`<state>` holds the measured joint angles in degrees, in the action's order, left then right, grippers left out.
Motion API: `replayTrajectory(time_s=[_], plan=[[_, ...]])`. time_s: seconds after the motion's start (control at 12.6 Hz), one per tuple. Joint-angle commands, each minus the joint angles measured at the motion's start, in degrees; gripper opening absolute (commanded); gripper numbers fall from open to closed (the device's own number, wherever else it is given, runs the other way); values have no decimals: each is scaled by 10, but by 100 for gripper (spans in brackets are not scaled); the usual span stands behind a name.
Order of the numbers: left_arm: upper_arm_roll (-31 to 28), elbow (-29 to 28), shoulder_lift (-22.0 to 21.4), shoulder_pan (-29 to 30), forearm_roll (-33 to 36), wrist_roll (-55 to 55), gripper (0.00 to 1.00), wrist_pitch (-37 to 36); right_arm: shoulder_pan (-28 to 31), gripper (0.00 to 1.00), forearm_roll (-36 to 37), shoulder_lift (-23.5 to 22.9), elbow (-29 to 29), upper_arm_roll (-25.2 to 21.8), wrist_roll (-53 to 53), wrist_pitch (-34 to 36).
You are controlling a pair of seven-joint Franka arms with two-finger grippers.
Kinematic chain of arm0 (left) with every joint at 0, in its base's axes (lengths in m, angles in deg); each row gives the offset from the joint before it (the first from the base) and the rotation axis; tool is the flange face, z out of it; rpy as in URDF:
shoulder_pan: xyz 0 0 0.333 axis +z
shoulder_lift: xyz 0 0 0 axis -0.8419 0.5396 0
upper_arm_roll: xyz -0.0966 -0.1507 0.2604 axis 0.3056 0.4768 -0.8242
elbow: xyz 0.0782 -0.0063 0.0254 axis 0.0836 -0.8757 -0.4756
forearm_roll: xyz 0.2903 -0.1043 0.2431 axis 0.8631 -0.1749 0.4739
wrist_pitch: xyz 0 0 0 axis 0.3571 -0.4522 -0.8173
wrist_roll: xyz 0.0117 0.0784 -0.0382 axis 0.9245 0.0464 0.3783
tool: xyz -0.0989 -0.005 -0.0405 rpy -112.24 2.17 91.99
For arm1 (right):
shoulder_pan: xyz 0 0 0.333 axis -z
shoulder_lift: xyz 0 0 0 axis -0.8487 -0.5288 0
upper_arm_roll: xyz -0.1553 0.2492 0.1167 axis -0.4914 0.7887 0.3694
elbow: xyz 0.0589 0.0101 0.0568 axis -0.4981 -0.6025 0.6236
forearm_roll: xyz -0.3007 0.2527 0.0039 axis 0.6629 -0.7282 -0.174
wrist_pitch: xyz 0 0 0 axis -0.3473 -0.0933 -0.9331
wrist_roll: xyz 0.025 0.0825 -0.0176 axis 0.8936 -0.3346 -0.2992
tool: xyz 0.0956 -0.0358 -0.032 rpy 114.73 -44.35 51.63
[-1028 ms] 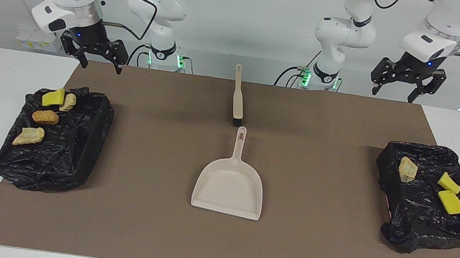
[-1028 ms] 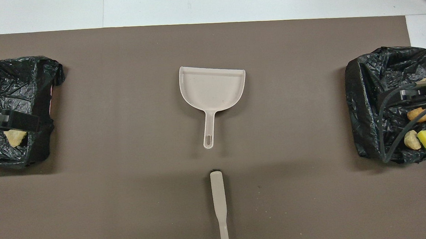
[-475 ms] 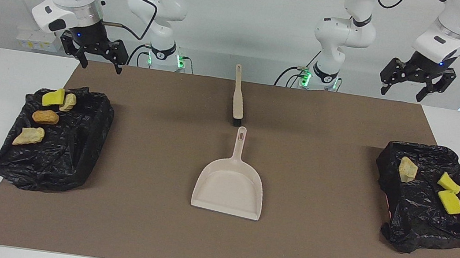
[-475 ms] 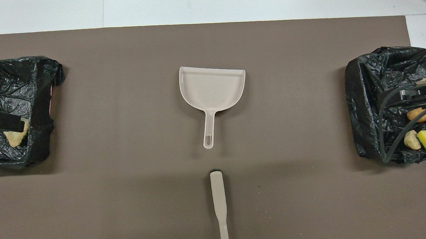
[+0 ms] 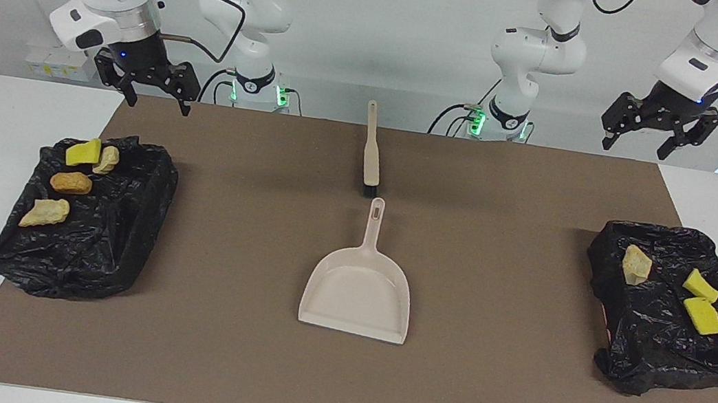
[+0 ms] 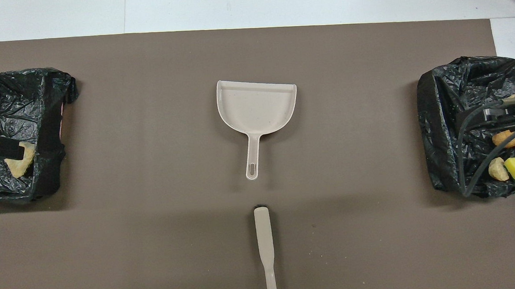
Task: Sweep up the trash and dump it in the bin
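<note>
Bin at the right arm's end: we see a bin lined with a black bag, with four bits of trash in it: a yellow sponge scrap, a pale lump, an orange-brown lump and a tan lump.
Bin at the left arm's end: we see a second black-lined bin with three bits in it: a tan lump and two yellow sponge scraps.
Dustpan: we find it empty, flat on the brown mat mid-table, between the bins, handle toward the robots.
Brush: it lies just nearer to the robots than the dustpan handle, not touching it.
Right hand: fingers apart, holding nothing, raised over the mat's edge beside its bin.
Left hand: fingers apart, empty, up in the air at its end of the table.
</note>
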<state>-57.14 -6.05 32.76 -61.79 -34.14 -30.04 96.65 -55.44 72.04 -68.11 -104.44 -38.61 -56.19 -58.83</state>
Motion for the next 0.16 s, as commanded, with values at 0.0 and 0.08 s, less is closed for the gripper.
replayTrajectory(time_s=[0.0,0.08], plan=[[3,-21,-16,6,3,-8,100,8,6,100,-10,4,-6,2,6,-7],[3,-21,-16,6,3,-8,100,8,6,100,-10,4,-6,2,7,-7]])
